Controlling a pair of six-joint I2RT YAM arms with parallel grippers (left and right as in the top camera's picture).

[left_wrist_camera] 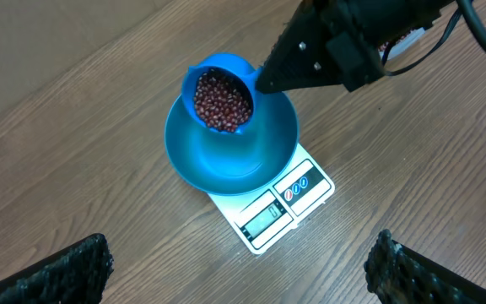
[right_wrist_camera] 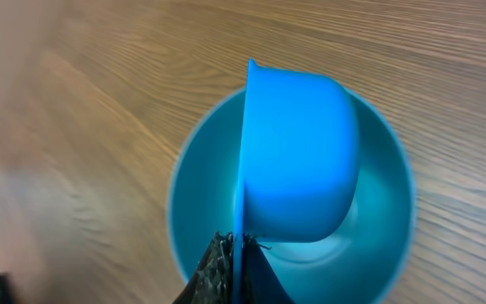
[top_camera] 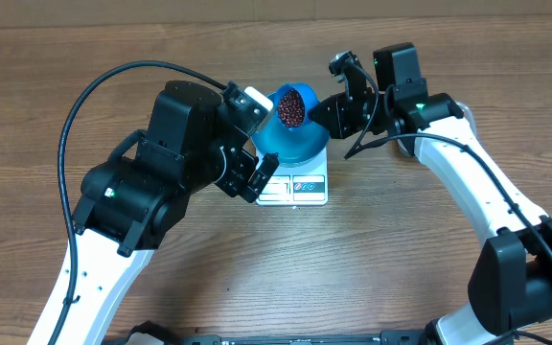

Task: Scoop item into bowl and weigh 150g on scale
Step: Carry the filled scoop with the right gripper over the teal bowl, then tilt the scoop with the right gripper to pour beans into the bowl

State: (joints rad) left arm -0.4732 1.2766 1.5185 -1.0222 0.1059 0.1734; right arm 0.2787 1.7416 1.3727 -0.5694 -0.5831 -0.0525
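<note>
Beans point(left_wrist_camera: 222, 101) in scoop point(left_wrist_camera: 220, 62), tight in R gripper point(right_wrist_camera: 233, 268), over bowl point(left_wrist_camera: 230, 162); L gripper point(top_camera: 257, 141) wide, empty, beside scale point(top_camera: 295, 188).

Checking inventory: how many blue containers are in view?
2: the bowl sits on the scale; the scoop, full of beans, is held above the bowl by the right gripper. None seem hidden.

Beans point(left_wrist_camera: 222, 101) above blue bowl point(left_wrist_camera: 226, 165) on scale point(left_wrist_camera: 315, 190)
</note>
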